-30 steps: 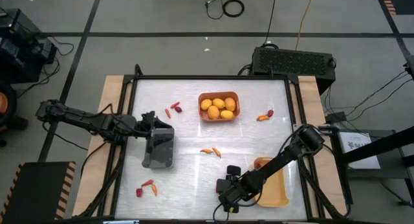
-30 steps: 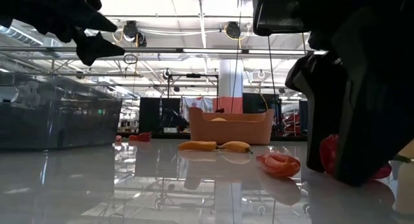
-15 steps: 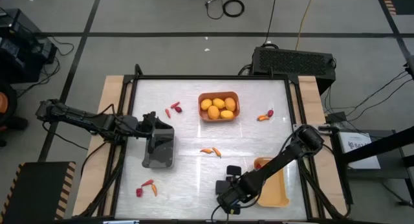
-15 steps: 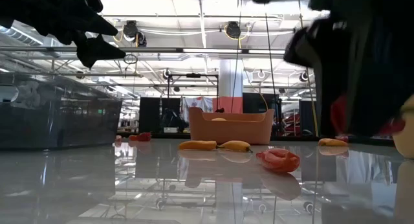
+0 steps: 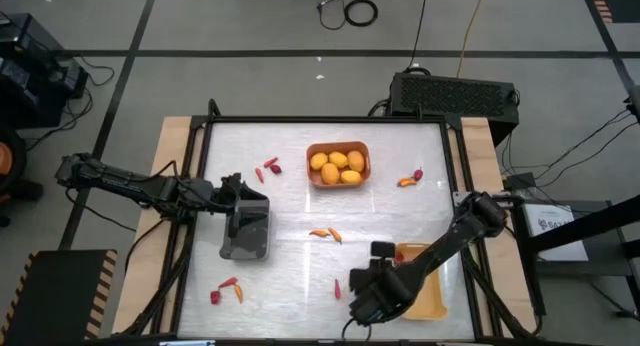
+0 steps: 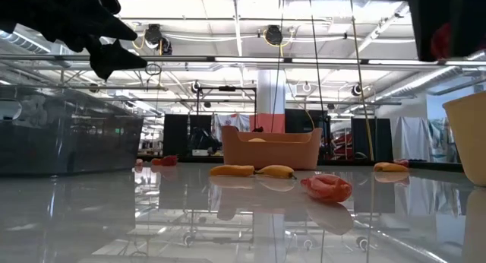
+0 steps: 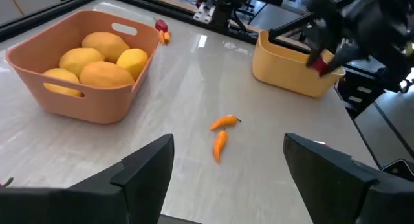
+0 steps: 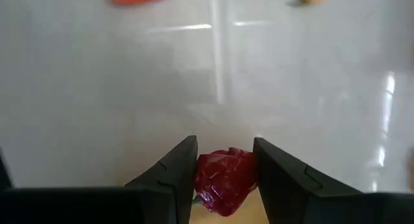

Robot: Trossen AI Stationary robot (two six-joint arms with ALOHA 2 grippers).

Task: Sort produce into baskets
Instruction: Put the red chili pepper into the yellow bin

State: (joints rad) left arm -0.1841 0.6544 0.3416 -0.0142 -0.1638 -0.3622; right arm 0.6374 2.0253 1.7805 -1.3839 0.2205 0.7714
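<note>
Right gripper: your right gripper (image 8: 223, 169) is clamped on a crumpled red berry (image 8: 224, 180), which sits between the two dark fingers (image 8: 169, 175). In the high view this gripper (image 5: 372, 284) is raised over the near part of the table, just beside the yellow basket (image 5: 428, 291) on its left side.
Held piece: you can see the red piece pinched in the far gripper in the left wrist view (image 7: 318, 64), right at the yellow basket's (image 7: 291, 72) edge.
Left gripper: your left gripper (image 7: 226, 179) stands wide open with nothing between its fingers. In the high view it (image 5: 228, 189) hovers at the far end of the dark grey basket (image 5: 248, 234), on the left half of the table.
Orange basket: it (image 5: 339, 163) sits at the far middle of the table (image 5: 290, 276) and holds several yellow-orange round fruits (image 5: 338, 166).
Loose pieces, centre: two orange chili pieces (image 5: 327, 233) lie near each other between the orange basket and the yellow one. A small red piece (image 5: 337, 286) lies on the table just left of the right gripper.
Loose pieces, far left: a red berry and chili (image 5: 267, 168) lie left of the orange basket.
Loose pieces, far right: an orange chili with a red berry (image 5: 411, 178) lies right of the orange basket.
Loose pieces, near left: a red berry and two chili pieces (image 5: 228, 289) lie below the dark grey basket, near the table's front edge.
</note>
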